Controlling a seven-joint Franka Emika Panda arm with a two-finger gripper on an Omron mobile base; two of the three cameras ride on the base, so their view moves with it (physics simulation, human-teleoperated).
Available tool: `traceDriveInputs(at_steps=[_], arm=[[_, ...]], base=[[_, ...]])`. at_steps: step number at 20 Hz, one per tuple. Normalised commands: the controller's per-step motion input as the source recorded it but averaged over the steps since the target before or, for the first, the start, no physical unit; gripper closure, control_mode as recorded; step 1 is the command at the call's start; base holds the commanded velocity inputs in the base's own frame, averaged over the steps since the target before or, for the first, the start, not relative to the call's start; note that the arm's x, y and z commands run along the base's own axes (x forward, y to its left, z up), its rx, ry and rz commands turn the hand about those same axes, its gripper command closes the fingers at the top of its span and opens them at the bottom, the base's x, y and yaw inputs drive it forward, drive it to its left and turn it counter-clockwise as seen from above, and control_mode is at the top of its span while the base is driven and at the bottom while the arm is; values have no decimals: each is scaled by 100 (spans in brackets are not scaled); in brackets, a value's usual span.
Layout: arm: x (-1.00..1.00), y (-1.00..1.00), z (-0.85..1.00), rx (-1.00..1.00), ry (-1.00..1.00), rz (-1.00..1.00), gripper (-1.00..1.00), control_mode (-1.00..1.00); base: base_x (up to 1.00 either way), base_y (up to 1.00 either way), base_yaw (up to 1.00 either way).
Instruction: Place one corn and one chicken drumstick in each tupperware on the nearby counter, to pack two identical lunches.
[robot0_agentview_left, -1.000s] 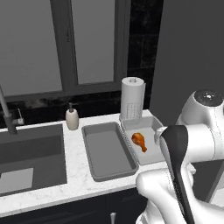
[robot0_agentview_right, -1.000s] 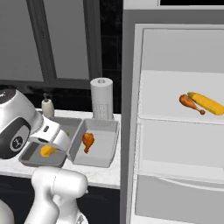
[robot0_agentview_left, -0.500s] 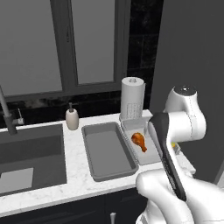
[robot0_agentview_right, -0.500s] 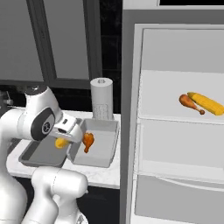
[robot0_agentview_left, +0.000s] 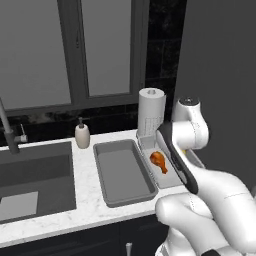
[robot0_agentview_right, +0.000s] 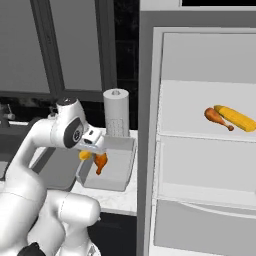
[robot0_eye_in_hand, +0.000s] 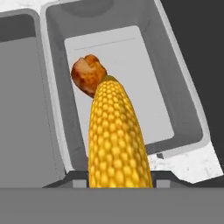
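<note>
The pincer (robot0_agentview_right: 88, 151) grips a corn cob (robot0_eye_in_hand: 117, 140) and hangs over the shorter, deeper tub (robot0_eye_in_hand: 183, 92) on the table (robot0_agentview_left: 85, 200). Straight below it a drumstick (robot0_eye_in_hand: 89, 74) lies in that tub. Just beside, on the sink side, sits the longer shallow tub (robot0_agentview_left: 107, 172). Well off to the other side, a second cob (robot0_agentview_right: 237, 118) and drumstick (robot0_agentview_right: 216, 117) lie touching on a fridge shelf (robot0_agentview_right: 190, 131)

paper towel roll (robot0_agentview_left: 151, 112) upright | soap bottle (robot0_agentview_left: 82, 135) beside sink (robot0_agentview_left: 35, 172)
</note>
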Motion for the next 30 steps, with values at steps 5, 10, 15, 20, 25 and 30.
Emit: traceDriveInputs(at_steps=[5,10,15,20,25,30], arm=[[82,-1,-62,-2,14,0,100,-100],[48,-4,-100,0,0,4,100,-100],[23,-20,-73,0,0,7,100,-100],[-3,-37,22,5,-1,9,100,-100],[-3,-20,29,12,-1,14,100,-100],[34,2,-25,7,0,21,100,-100]], base=[[0,0,0],[0,0,0],[0,0,0],[0,0,0],[0,0,0],[0,0,0]])
